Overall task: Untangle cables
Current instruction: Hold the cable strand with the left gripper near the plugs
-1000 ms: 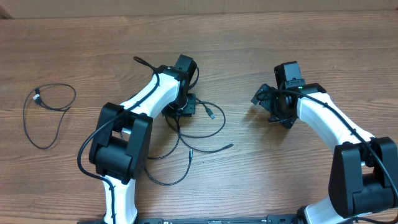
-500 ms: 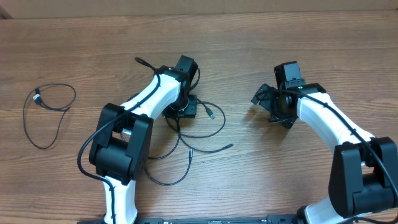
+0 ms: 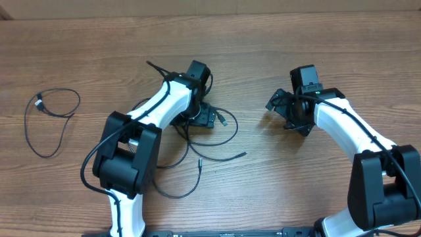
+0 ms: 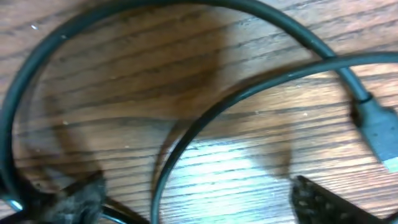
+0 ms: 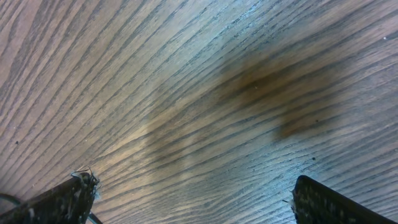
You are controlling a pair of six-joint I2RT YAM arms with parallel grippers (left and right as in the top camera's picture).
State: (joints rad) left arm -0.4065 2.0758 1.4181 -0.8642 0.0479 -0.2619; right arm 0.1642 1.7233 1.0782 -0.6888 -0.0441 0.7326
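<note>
Thin black cables (image 3: pixel 227 157) lie looped over one another on the wood at the table's middle, one small plug (image 3: pixel 223 120) near the top of the tangle. My left gripper (image 3: pixel 206 118) hangs low over the tangle's upper part, open. In the left wrist view two cable strands curve across the wood; one strand (image 4: pixel 157 193) runs between the spread fingertips (image 4: pixel 314 202) and touches neither, and a plug (image 4: pixel 376 127) lies at the right. My right gripper (image 3: pixel 289 113) stands open to the right, away from the cables, with only bare wood between its fingertips (image 5: pixel 326 202).
A separate thin black cable (image 3: pixel 40 103) lies in a loose loop at the far left of the table. Both white arms reach in from the near edge, thicker black wires running along them.
My left gripper's jaws have spread wide apart and its head has stayed in place over the tangle. The right arm has not moved.
</note>
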